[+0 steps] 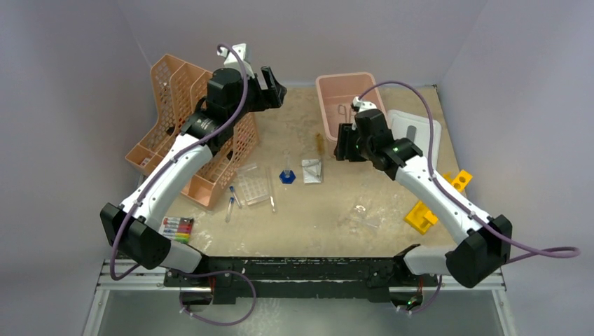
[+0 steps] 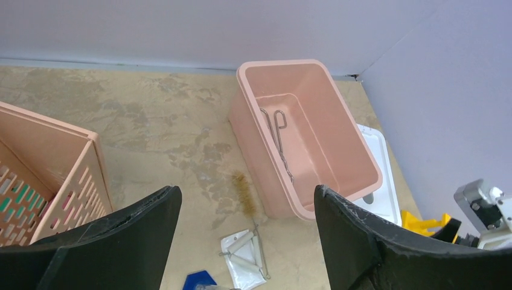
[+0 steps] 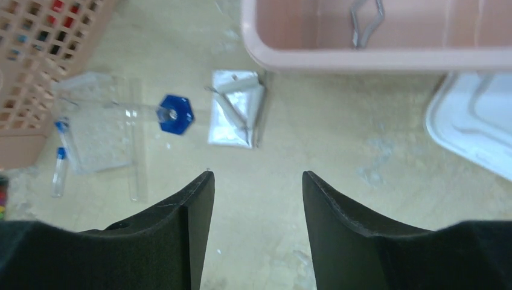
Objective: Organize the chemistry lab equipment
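Observation:
Metal forceps point(image 2: 278, 142) lie inside the pink bin point(image 1: 321, 84) at the back. My left gripper point(image 1: 274, 87) hangs open and empty, high to the left of the bin. My right gripper point(image 1: 343, 143) is open and empty too, just in front of the bin's near wall point(image 3: 374, 57). On the table's middle stand a clear flask with blue base point(image 1: 286, 175), a clear tube rack point(image 1: 253, 185), blue-capped tubes point(image 1: 231, 204) and a glass rod point(image 1: 272, 199). A brush point(image 2: 244, 193) and a white packet point(image 1: 312, 170) lie beside the flask. A clear dish point(image 1: 361, 217) sits nearer the front.
An orange perforated organiser point(image 1: 189, 133) stands at the left under my left arm. A pack of coloured markers point(image 1: 176, 229) lies at the front left. A white lid point(image 1: 417, 133) rests right of the bin, with yellow blocks point(image 1: 431, 206) under my right arm.

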{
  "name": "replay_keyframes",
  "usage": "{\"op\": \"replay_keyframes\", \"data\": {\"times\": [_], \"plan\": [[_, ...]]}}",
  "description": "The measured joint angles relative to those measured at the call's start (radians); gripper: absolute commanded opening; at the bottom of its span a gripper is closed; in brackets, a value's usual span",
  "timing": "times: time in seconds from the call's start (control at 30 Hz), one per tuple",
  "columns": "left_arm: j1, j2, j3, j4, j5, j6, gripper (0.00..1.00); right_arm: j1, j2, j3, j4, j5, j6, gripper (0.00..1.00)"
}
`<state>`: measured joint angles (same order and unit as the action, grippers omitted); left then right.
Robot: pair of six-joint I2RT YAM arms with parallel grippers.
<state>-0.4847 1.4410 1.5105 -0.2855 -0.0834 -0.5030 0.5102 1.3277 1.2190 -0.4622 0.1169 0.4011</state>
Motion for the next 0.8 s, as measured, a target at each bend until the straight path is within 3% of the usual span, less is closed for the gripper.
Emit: {"op": "replay_keyframes", "data": {"times": [0.1,0.33,0.5,0.8], "plan": [[0.0,0.002,-0.005,0.005,0.0,0.003,0.8,0.001,-0.046,-0.053,-0.058,0.036,0.038,0.63],[0.0,0.002,-0.026,0.015,0.002,0.002,0.8,0.002,-0.069,-0.09,-0.246,0.164,0.194,0.86],[0.0,0.002,-0.037,0.015,0.005,0.002,0.8,0.002,-0.008,-0.093,-0.348,0.239,0.338,0.91],[0.0,0.001,-0.05,0.018,0.011,0.002,0.8,0.002,0.06,-0.208,-0.347,0.249,0.576,0.95]]}}
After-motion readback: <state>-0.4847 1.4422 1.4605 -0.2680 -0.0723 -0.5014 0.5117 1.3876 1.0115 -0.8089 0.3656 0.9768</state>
